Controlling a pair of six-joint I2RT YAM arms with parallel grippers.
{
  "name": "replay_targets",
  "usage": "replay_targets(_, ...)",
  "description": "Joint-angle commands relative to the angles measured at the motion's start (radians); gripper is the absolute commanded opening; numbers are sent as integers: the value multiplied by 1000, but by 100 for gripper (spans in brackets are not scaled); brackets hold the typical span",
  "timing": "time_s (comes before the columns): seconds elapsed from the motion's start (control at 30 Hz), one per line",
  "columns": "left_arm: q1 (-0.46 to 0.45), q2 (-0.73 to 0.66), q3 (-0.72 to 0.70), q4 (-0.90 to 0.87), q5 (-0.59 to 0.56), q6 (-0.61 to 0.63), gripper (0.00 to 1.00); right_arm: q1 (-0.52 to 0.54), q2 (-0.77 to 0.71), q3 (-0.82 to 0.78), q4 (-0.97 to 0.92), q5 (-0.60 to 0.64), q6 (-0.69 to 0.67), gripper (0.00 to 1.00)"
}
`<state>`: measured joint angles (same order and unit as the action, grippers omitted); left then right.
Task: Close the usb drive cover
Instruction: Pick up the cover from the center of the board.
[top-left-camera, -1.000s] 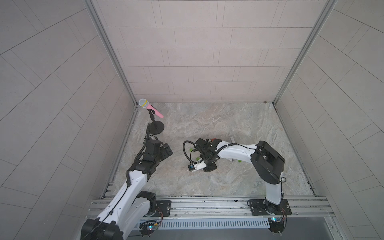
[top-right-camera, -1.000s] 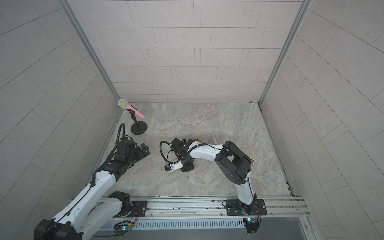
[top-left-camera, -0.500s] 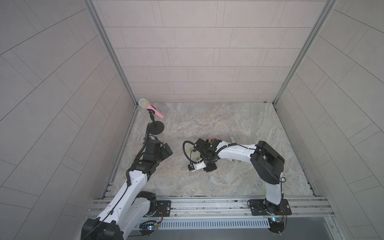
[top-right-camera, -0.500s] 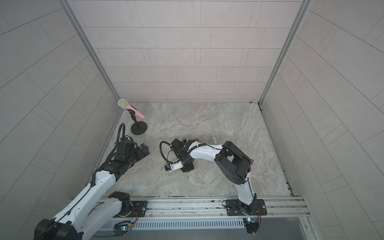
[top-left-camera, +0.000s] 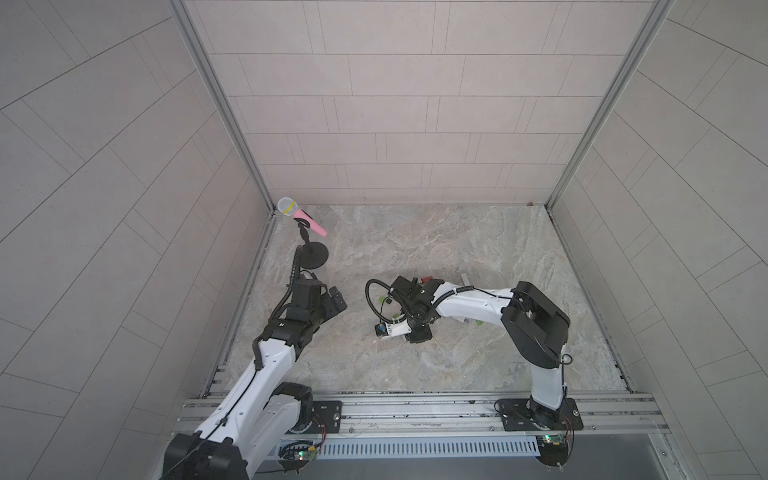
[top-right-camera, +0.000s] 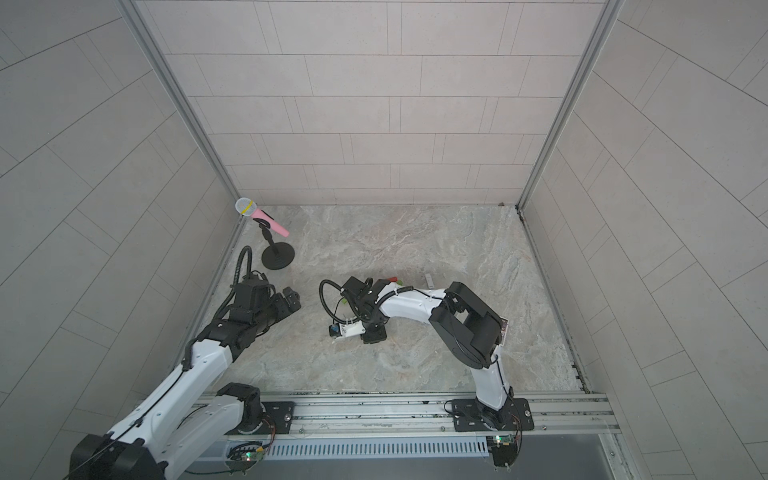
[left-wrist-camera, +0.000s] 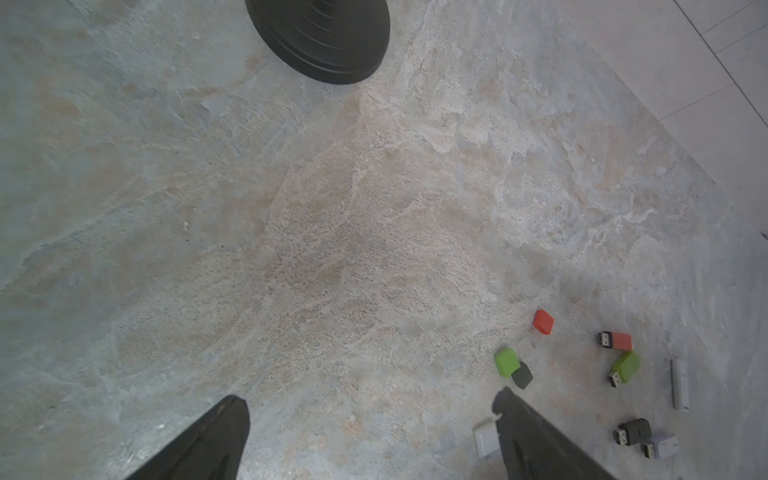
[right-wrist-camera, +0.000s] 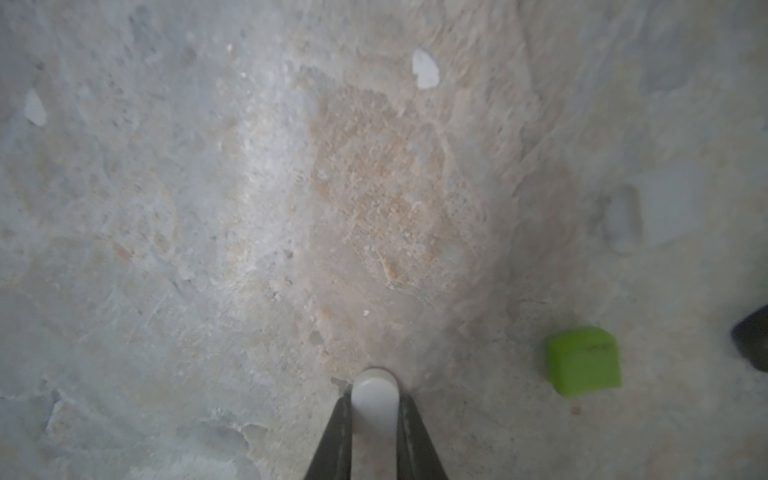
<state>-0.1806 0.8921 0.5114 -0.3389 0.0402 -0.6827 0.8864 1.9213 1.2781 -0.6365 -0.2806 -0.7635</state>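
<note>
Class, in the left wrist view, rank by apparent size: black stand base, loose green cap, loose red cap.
Largest: black stand base.
Then green cap and red cap, which look alike, so unranked.

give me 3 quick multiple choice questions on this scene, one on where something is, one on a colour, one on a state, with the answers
1. Where does the microphone stand stand on the table?
A. near the back corner on the left arm's side
B. between the two arms
C. by the front rail

2. What colour is the loose cap lying beside the right pincer in the right wrist view?
A. red
B. green
C. blue

3. How is the right pincer?
A. wide open over bare table
B. shut on a white piece
C. shut on the loose cap

Answers:
1 A, its black base sits near that corner in both top views.
2 B, it is plainly bright green.
3 B, the white piece sits clamped in it, and the loose cap lies apart.
</note>
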Motion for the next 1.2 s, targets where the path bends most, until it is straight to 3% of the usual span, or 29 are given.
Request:
replay_targets(0.0,6,8,-21,72,122,7,97,-28,-105,-59,55,-14,82,16)
replay_targets(0.2,-3,42,-65,273,453,-23,86,-112,-332,-219,218,-60,199,17)
replay_targets(0.33,-108,95,-66,426,600,-62,81,-168,-498,-339,318,-67,256,18)
replay_targets(0.6,-328,218,-17,641,717,-78,72,-191,-755,-529,512,-22,305,20)
replay_targets(0.9,-442,352,83,692,773,-75,59,-191,-823,-576,553,-42,328,21)
replay_targets(1.17,-462,416,110,732,774,-88,53,-190,-825,-588,570,-78,335,21)
